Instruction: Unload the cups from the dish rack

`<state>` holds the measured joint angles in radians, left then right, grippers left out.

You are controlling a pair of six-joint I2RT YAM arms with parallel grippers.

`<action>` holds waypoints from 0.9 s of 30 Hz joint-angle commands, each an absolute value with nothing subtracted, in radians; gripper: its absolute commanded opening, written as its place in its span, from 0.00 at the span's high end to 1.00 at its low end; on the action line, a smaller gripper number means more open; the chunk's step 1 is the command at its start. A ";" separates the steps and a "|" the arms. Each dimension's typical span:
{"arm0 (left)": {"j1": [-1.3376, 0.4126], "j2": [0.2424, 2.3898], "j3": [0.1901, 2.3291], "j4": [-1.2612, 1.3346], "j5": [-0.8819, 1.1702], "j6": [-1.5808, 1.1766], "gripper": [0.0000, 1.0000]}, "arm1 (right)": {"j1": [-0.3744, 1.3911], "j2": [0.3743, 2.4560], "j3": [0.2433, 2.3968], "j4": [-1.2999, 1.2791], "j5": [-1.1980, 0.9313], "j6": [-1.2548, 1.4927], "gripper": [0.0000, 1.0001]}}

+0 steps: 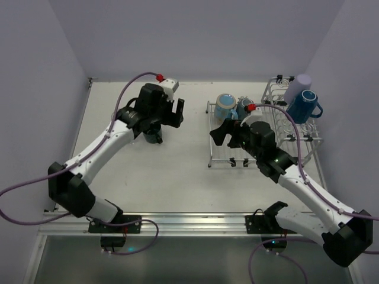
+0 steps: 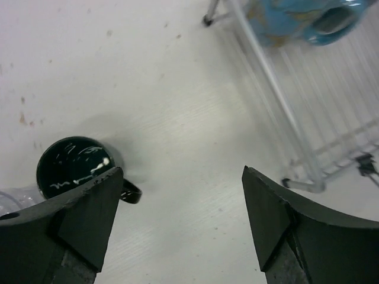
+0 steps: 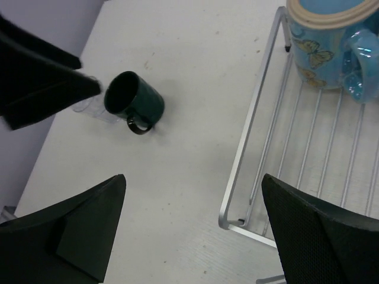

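Observation:
The silver wire dish rack [image 1: 308, 139] stands at the right. A light blue mug [image 1: 225, 106] sits on its flat part, beside a dark mug [image 1: 243, 105] half hidden by my right wrist. A lavender tumbler [image 1: 298, 87] and a dark blue mug [image 1: 305, 106] sit in the basket end. A dark teal mug [image 1: 154, 135] stands on the table under my left arm. In the left wrist view it [image 2: 74, 167] stands next to a clear glass [image 2: 12, 198]. My left gripper [image 2: 177, 219] is open and empty above the table. My right gripper [image 3: 192, 225] is open and empty over the rack's left edge [image 3: 254, 118].
Walls close in the table on the left, back and right. The white table top [image 1: 177, 171] lies between the two arms. In the right wrist view the teal mug [image 3: 135, 100] and the light blue mug [image 3: 323, 35] both show, with the left arm's black body at the left edge.

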<state>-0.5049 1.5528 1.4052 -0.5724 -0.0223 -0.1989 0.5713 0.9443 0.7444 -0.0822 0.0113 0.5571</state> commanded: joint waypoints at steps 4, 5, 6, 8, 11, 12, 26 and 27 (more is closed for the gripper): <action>-0.545 1.237 1.197 -0.327 0.167 -0.259 0.07 | 0.577 1.069 0.893 -0.204 0.201 0.431 0.01; -0.546 1.200 1.160 -0.309 0.228 -0.273 0.06 | 0.577 1.086 0.908 -0.215 0.224 0.420 0.01; -0.549 1.130 1.123 -0.275 0.248 -0.279 0.05 | 0.577 1.103 0.922 -0.230 0.273 0.402 0.01; -0.552 1.024 1.013 -0.255 0.273 -0.291 0.04 | 0.577 1.163 0.968 -0.244 0.326 0.384 0.01; -0.555 0.892 0.902 -0.252 0.272 -0.281 0.01 | 0.577 1.268 1.052 -0.267 0.406 0.342 0.01; -0.555 0.858 0.879 -0.250 0.270 -0.278 0.00 | 0.577 1.299 1.074 -0.268 0.426 0.318 0.01; -0.548 0.736 0.735 -0.264 0.215 -0.241 0.00 | 0.509 1.745 1.508 -0.325 0.568 0.216 0.01; -0.546 0.736 0.735 -0.265 0.215 -0.239 0.00 | 0.506 1.761 1.532 -0.330 0.571 0.216 0.01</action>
<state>-0.5518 0.7357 0.7265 -0.2821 0.2207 -0.2657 0.5198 1.7245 1.4528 -0.3077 0.5240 0.2485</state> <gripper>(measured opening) 0.997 0.990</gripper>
